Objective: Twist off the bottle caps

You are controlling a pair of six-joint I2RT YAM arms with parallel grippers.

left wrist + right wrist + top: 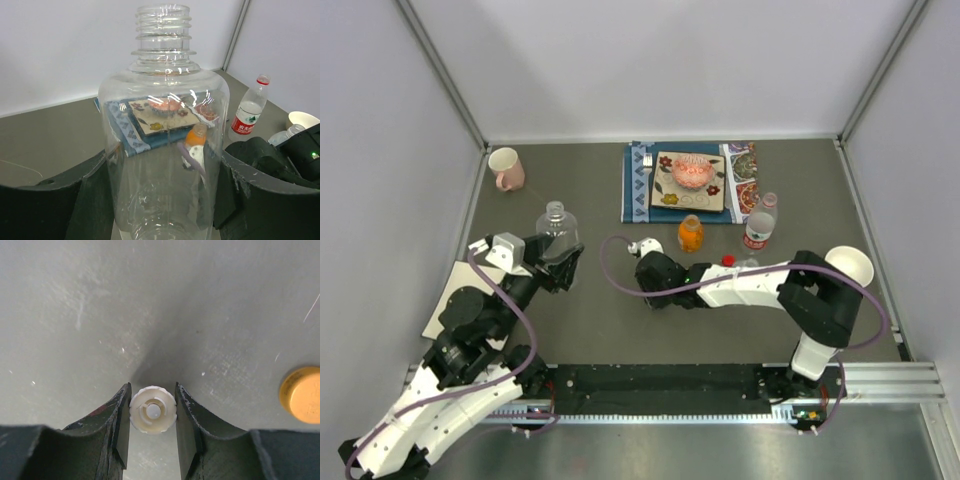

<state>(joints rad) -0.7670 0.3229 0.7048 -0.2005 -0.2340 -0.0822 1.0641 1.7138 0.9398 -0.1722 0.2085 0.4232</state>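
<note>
Tabletop (590, 330) is scuffed grey between white walls (670, 60).

Clear bottle open; white and orange caps off.

The plain clear plastic bottle (165, 150) stands upright and uncapped, its neck threads bare, clamped in the left gripper (165, 205). The small white ribbed plastic cap (153, 410) sits pinched in the right gripper (152, 396), hollow side showing. A round orange plastic cap (302, 394) lies flat on the table near it. The short orange bottle (690, 234) and the clear red-labelled bottle (759, 222) stand upright, side by side.
</note>
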